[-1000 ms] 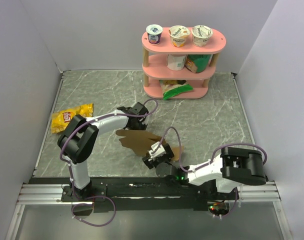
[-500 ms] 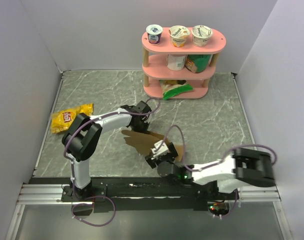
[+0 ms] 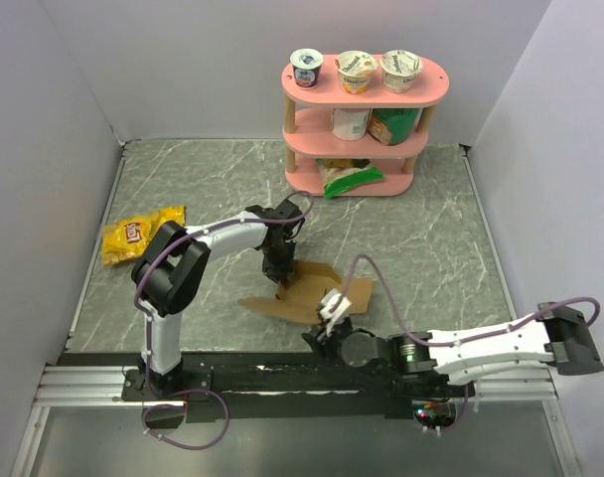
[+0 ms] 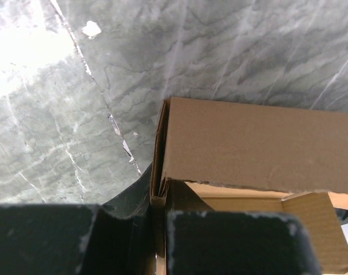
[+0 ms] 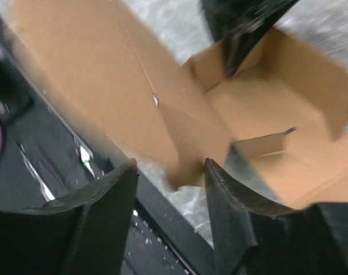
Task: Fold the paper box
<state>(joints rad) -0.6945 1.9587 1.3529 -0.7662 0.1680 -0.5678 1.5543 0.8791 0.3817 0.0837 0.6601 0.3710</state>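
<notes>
The box [image 3: 307,290] sits half-formed on the table [image 3: 431,229], its near flap raised close to the front rail [image 3: 103,378]. The left gripper [image 3: 279,270] points down, clenched on the top edge of an upright box wall [image 4: 254,143]. The right gripper [image 5: 171,172] has its jaws apart around the flap's near corner. Blur hides any contact. Table surface shows between the box and the shelf [image 3: 367,109]. The bag [image 3: 141,232] lies well apart.
</notes>
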